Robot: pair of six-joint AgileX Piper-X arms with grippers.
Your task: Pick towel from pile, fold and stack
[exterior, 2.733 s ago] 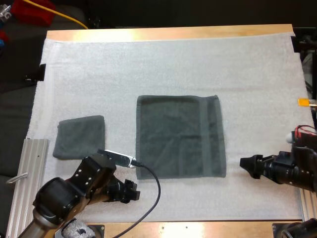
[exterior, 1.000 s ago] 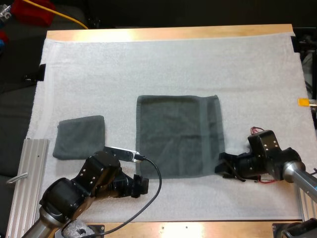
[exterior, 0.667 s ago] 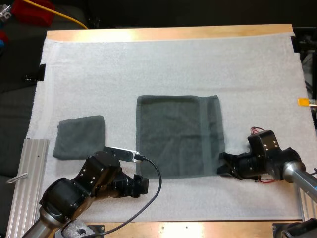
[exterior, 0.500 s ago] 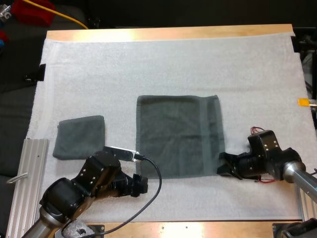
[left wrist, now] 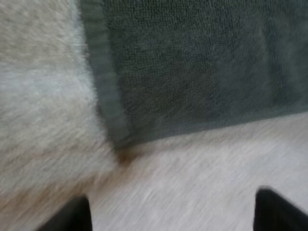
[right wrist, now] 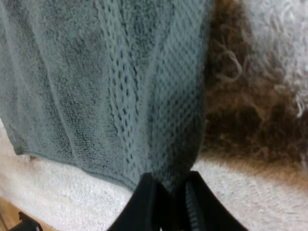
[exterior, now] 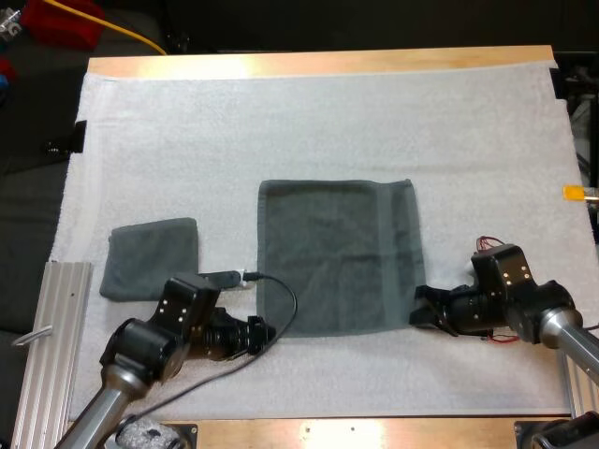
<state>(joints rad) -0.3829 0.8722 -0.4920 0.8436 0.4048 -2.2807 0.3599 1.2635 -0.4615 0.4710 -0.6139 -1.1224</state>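
Observation:
A dark grey-green towel [exterior: 337, 257] lies spread flat in the middle of the white mat. My right gripper [exterior: 418, 318] is at its near right corner, and in the right wrist view the two black fingers [right wrist: 144, 204] pinch that corner of the towel [right wrist: 106, 86]. My left gripper [exterior: 266, 333] sits low at the near left corner. In the left wrist view the fingers [left wrist: 72, 214] stand wide apart, just short of the towel's corner [left wrist: 120, 142], with nothing between them. A folded towel [exterior: 150, 258] rests on the mat to the left.
An aluminium rail [exterior: 51, 327] runs along the mat's near left side. The white mat [exterior: 318, 122] stretches bare toward the far side, beyond the spread towel.
My right gripper has closed on the towel's near right corner. My left arm has stretched forward and lower, bringing its open gripper up to the near left corner.

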